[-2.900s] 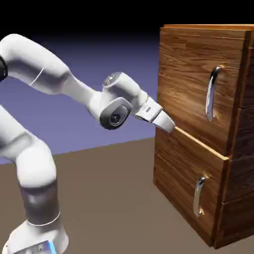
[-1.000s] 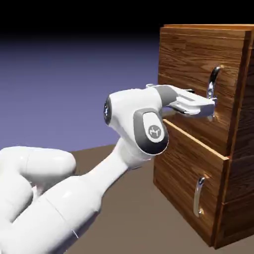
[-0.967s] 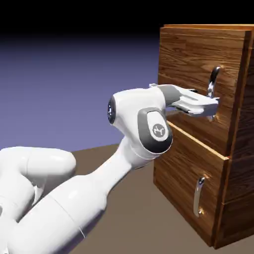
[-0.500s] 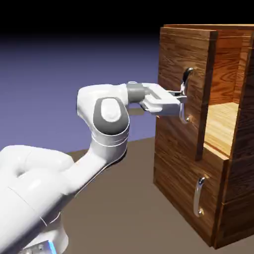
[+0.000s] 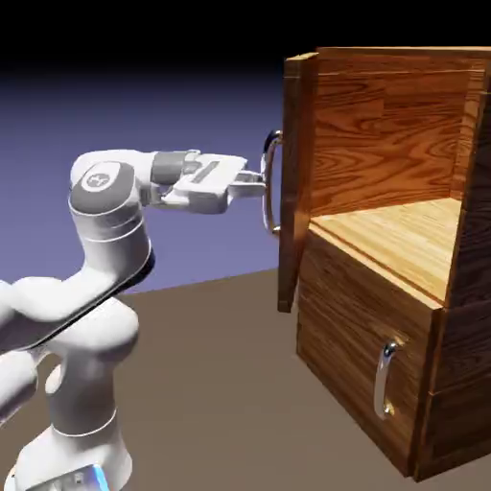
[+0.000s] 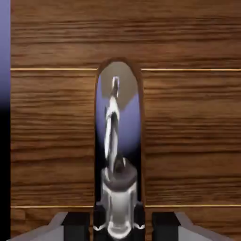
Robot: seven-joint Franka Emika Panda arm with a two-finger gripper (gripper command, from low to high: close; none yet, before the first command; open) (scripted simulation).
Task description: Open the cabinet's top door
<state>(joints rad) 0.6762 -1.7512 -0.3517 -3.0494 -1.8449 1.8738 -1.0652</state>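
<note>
We see free room inside the upper compartment [image 5: 393, 225]; the swung-out top door [image 5: 297, 182] blocks its exterior-view left side.

A rendered simulation scene, flat blue-violet backdrop [image 5: 144, 211] behind.

Bkgd in the exterior view is a plain blue-violet backdrop [image 5: 192, 115], darkest up top, where it fades to black w/ no hard edge, & lighter lower down. Below it, a flat brown surface [image 5: 221, 384], matte & plain, runs across the bottom; its far edge slants up slightly twd the exterior view's right. In the hand view, only a thin strip of bkgd shows at the L edge, violet above, black below.
</note>
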